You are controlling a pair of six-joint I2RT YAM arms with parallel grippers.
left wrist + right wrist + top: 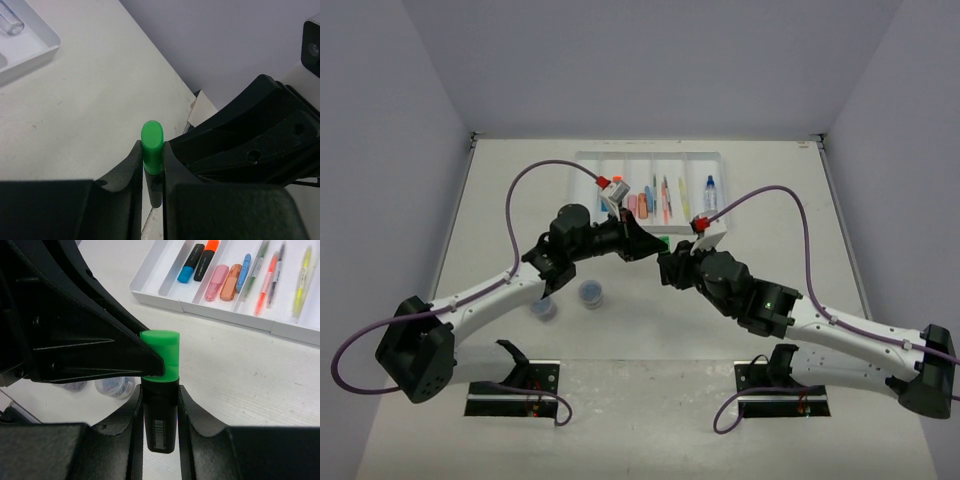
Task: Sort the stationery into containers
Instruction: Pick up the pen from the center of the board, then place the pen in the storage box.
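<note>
At the centre of the tabletop (510, 180), just short of the tray (582, 160), both arms meet on one item: the green highlighter (160, 352), a black body with a green cap, apparently held clear of the surface. The right end effector (160, 396) is clenched on the black body, one finger against each side. The left end effector (152, 150) is clenched on the green cap. Judged stage: a hand-over between arms, with neither side released. Work done, as far as visible: the tray holds at least four other highlighters (216, 283) lying in two neighbouring compartments, several thin pens (265, 282) in the compartments beyond, and the blue-capped bottle (710, 192) in the compartment at the right end. Work outstanding: the green highlighter is not yet in the tray, and two round clear tubs (591, 292) stand on the tabletop beside the left arm, well apart from the tray. A third tub cannot be found in any view. View differences: only the overhead view shows the whole bottle and the whole tray. Only the right wrist view shows the barcode on the black body. The left wrist view alone shows both left fingers (131, 170) touching the cap, but shows little of the body.
</note>
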